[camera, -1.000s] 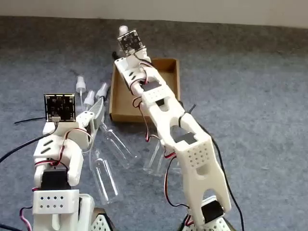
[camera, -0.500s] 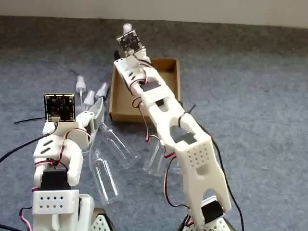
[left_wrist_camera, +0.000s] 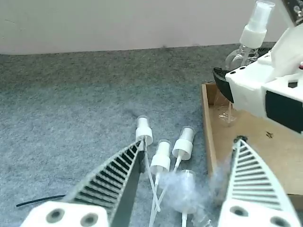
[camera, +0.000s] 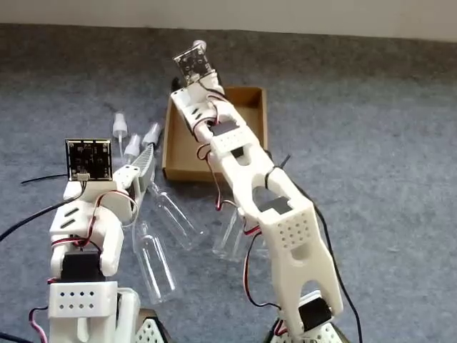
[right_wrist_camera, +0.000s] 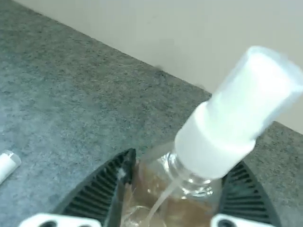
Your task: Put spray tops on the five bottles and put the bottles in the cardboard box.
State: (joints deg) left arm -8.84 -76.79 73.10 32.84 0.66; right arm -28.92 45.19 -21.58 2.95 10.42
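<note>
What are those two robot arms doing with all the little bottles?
The right end effector is opening around a bottle that already has its spray top, letting it go at the far end of the cardboard box. The left end effector is open just above the loose spray tops. More bottles lie on the grey carpet without tops.

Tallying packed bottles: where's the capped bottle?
The capped bottle is being released by the right gripper, at the far end of the cardboard box in the high view.
</note>
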